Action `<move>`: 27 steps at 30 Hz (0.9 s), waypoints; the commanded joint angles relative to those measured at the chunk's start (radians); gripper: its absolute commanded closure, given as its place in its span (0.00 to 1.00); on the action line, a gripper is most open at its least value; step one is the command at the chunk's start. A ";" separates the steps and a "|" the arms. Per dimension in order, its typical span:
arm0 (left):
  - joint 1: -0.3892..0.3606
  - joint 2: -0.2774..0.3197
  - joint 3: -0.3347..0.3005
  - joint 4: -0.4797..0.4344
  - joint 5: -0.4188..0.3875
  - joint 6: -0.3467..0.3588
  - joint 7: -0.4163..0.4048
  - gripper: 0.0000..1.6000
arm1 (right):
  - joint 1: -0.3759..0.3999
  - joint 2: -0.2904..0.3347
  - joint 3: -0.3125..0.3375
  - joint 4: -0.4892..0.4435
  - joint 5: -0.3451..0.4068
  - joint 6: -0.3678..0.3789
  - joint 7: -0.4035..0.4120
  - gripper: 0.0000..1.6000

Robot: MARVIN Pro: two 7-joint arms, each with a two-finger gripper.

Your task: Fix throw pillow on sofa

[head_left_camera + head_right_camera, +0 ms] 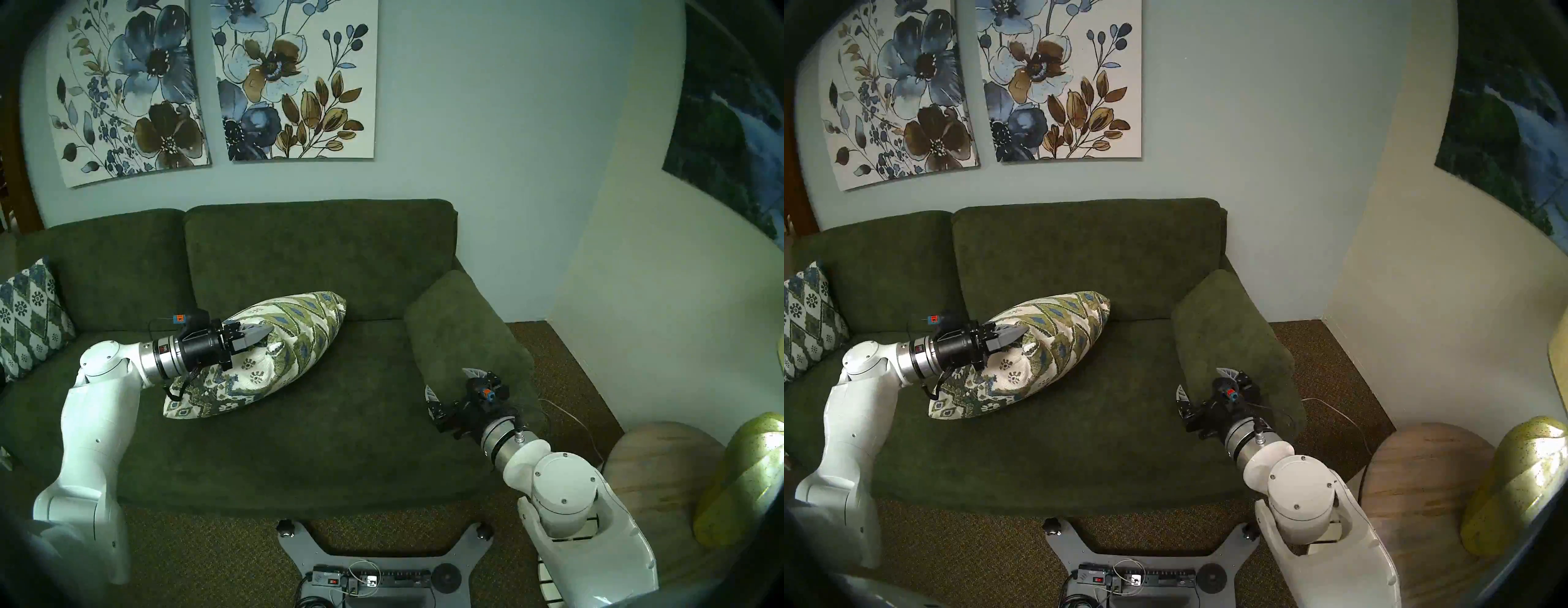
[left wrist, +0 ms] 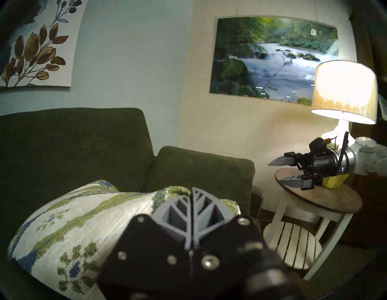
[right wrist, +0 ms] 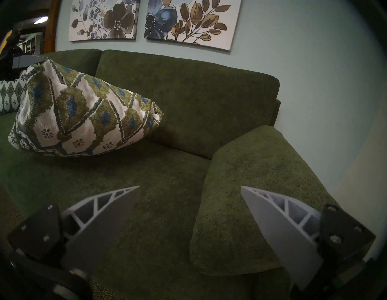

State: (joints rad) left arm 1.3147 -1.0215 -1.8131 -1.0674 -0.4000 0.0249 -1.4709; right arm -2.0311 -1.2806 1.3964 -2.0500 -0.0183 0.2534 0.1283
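The throw pillow sits on the seat of the sofa, roughly in the middle and left of the armrest. It is tipped up: its lower left corner rests on the seat, and its far corner points toward the right back cushion. From the right wrist view the pillow stands clear of the back cushion, or only just reaches it; I cannot tell which.

The left gripper reaches in level from the left, with its jaws pressed together on the upper edge of the pillow. The left wrist view shows the two grey fingers meeting flat against each other, with the pillow fabric bunched right at their tips.

The right gripper hangs over the front end of the armrest with its jaws wide apart and nothing between them. One white finger is above the seat, the other over the armrest.

A second pillow with a diamond pattern leans against the left back cushion, well apart from the first. A lit lamp stands on a round side table beyond the armrest.
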 commanded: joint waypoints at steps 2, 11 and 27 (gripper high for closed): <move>0.019 -0.043 0.016 -0.125 -0.084 0.036 -0.013 1.00 | 0.007 -0.002 -0.002 -0.013 0.001 -0.004 0.001 0.00; 0.030 -0.122 0.090 -0.237 -0.127 0.080 -0.013 1.00 | 0.007 -0.001 -0.003 -0.015 0.002 -0.004 0.000 0.00; 0.245 -0.175 0.168 -0.378 -0.032 0.138 0.082 1.00 | 0.005 0.001 -0.003 -0.023 0.006 -0.004 0.002 0.00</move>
State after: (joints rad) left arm 1.4699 -1.1729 -1.6410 -1.4091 -0.4718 0.1612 -1.4564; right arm -2.0303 -1.2786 1.3944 -2.0532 -0.0155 0.2533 0.1263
